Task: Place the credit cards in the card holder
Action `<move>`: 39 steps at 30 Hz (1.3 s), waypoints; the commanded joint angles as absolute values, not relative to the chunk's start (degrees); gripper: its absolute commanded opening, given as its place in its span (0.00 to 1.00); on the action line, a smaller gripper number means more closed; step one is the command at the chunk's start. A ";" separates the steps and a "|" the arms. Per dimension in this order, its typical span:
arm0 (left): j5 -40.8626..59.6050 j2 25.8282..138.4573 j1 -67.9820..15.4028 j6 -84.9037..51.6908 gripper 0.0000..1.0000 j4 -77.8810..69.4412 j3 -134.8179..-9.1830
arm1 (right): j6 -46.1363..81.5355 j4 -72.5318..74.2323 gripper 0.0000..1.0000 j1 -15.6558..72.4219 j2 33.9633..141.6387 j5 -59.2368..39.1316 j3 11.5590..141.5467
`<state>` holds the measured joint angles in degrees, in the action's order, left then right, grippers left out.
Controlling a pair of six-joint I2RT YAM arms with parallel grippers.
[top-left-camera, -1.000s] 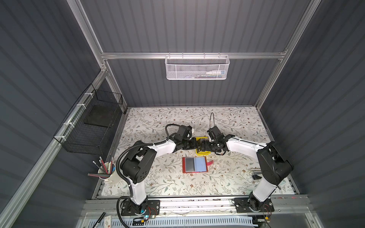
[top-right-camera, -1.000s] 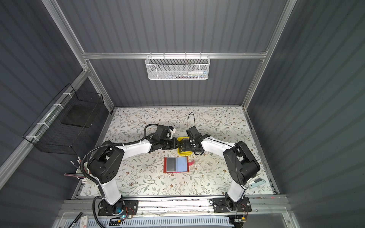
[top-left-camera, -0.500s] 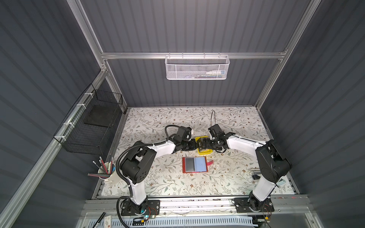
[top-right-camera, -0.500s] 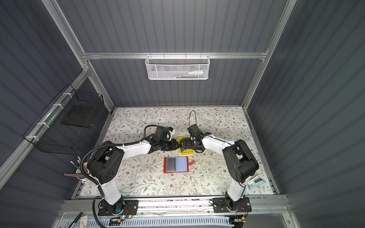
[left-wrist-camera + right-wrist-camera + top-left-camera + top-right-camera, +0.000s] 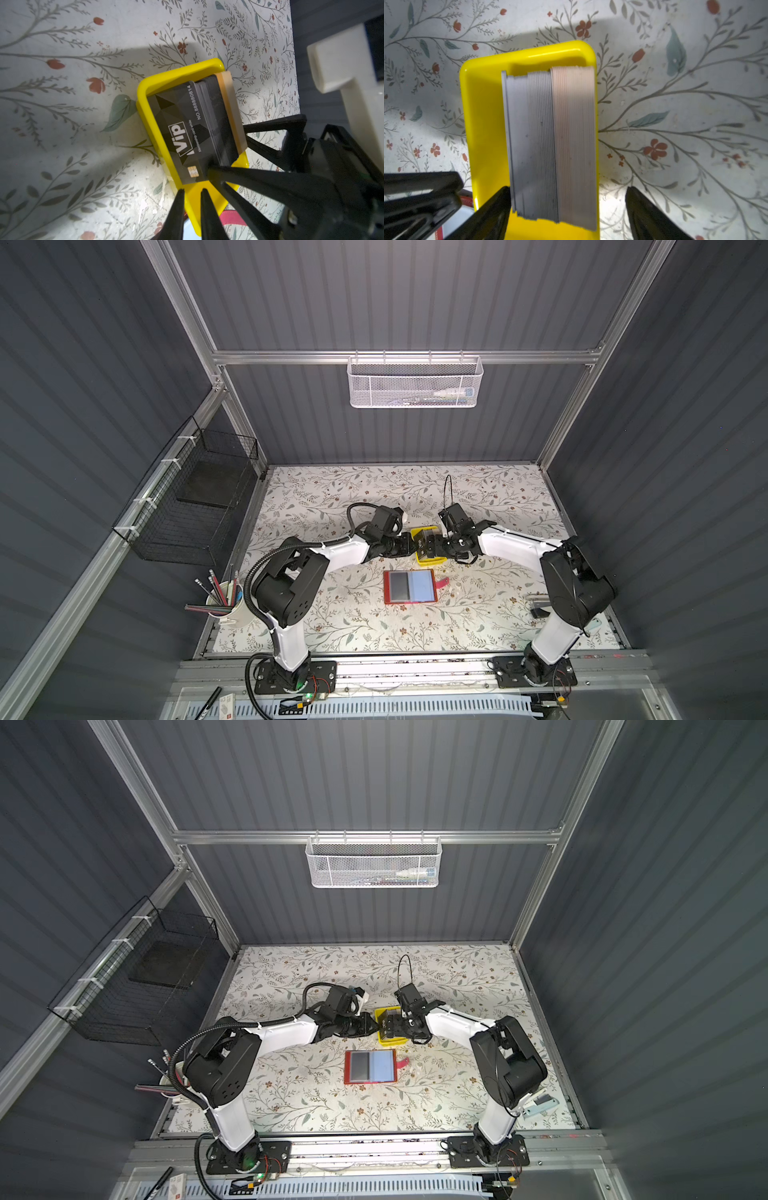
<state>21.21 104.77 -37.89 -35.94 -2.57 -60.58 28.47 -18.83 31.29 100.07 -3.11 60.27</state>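
The credit cards [image 5: 550, 135] stand on edge in the yellow tray [image 5: 483, 124]; left gripper [image 5: 192, 207] hovers nearly shut by its rim, right gripper [image 5: 568, 189] gapes astride the stack. The card holder [image 5: 386, 587] lies open alongside, two cards inside.

Surfaces observed: yellow tray [image 5: 481, 124] was glossy, smooth plastic; credit cards [image 5: 182, 128] were smooth plastic, black face satin, stacked edges matt and finely ribbed; card holder [image 5: 409, 587] had red leather-like rim, clear shiny pockets; table cover [image 5: 62, 124] looked matt, scuffed.
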 commanded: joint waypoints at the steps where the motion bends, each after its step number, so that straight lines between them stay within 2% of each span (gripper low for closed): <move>1: 21.97 104.63 -37.97 -34.90 0.17 -2.04 -62.24 | 28.33 -20.26 0.87 30.73 102.24 -1.41 62.43; 12: 22.29 107.37 -37.97 -34.47 0.17 -1.00 -65.51 | 27.55 -19.89 0.87 30.13 103.69 -2.83 64.01; 28: 23.53 110.75 -38.14 -33.84 0.17 -0.19 -68.21 | 27.49 -17.95 0.88 30.12 97.66 -5.77 57.65; 39: 23.44 112.28 -38.90 -33.13 0.17 1.19 -69.50 | 28.33 -15.66 0.88 28.22 99.46 -8.21 59.03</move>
<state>22.55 111.31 -38.61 -34.72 -0.69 -67.88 28.08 -16.40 28.99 98.65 -7.16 58.28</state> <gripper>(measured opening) 0.166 0.875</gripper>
